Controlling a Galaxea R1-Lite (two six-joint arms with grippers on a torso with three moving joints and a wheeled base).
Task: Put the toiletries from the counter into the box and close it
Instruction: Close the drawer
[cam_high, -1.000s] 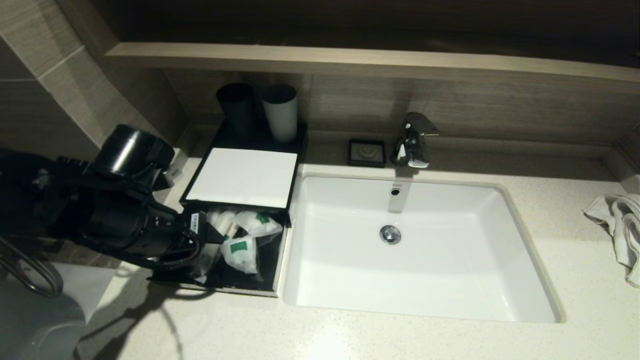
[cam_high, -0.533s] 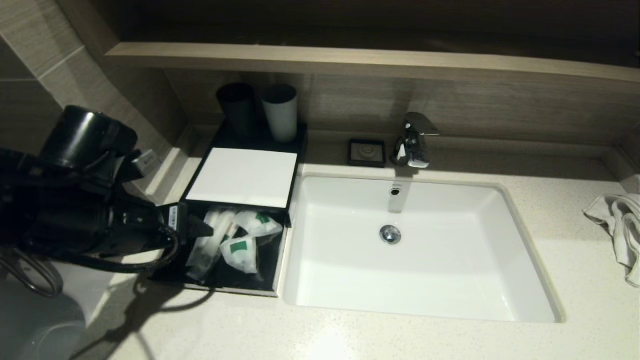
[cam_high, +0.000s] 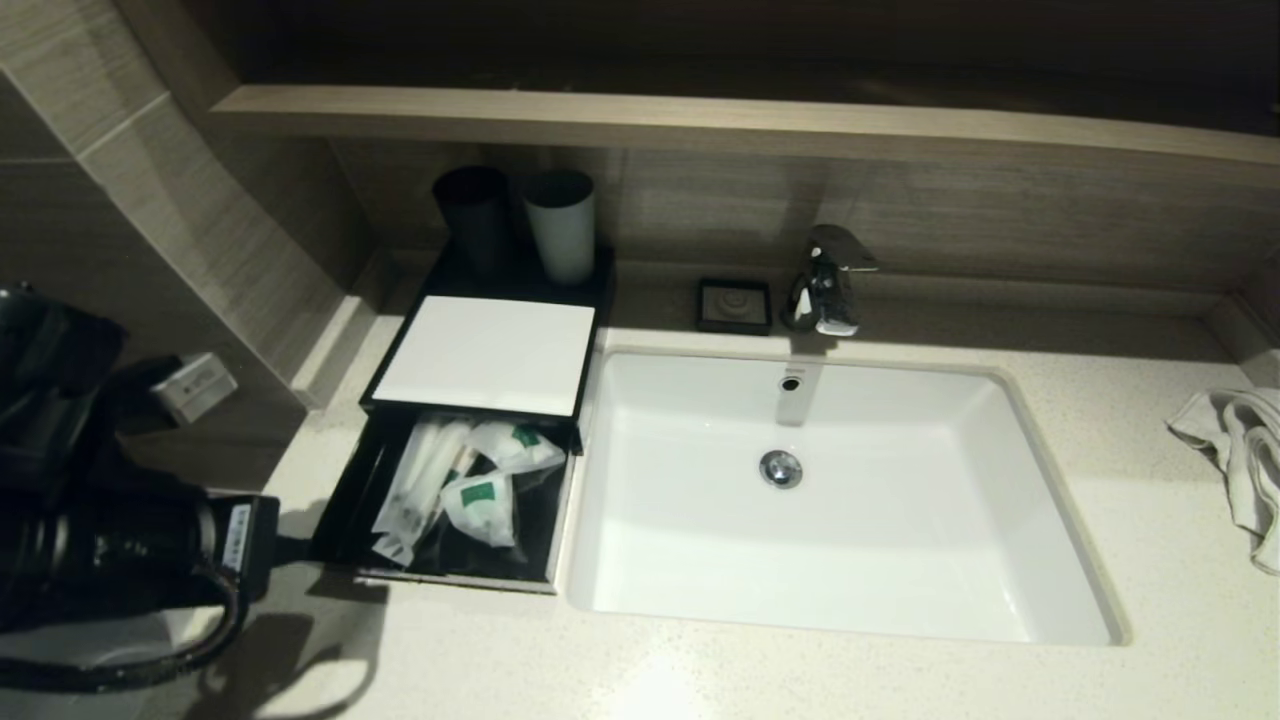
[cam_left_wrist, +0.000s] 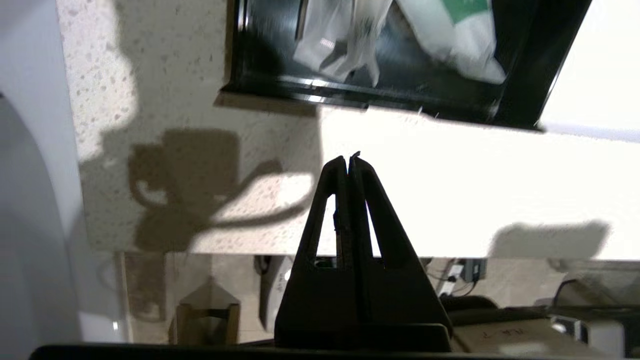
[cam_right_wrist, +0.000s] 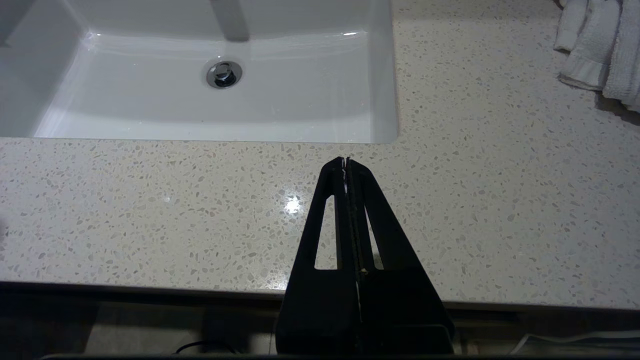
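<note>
A: Head view first. What lies where?

B: The box (cam_high: 487, 352) sits on the counter (cam_high: 700, 670) left of the sink (cam_high: 1040, 520), its drawer (cam_high: 345, 505) pulled out toward the front. The sachets (cam_high: 478, 500) lie inside the drawer, long ones on the left, short pouches on the right. Two cups (cam_high: 560, 225) stand on the back of the box's top, a soap dish (cam_high: 734, 305) and tap (cam_high: 828, 280) further right, a towel (cam_high: 1240, 460) at the far right. The left arm (cam_high: 110, 540) is at the left edge, its tip near the drawer's front left corner; its fingers are hard to read here.

A: And the left wrist view?

B: It settles that: the left gripper (cam_left_wrist: 351, 160) is clenched, fingers pressed together with nothing between them, over the counter just in front of the drawer, apart from it. The sachets (cam_left_wrist: 450, 45) show inside.

A: Right wrist?

B: Only this view shows the right gripper (cam_right_wrist: 346, 161): clenched, empty, above the counter's front edge near the sink's (cam_right_wrist: 385, 75) corner, the towel (cam_right_wrist: 600, 45) off to one side.
</note>
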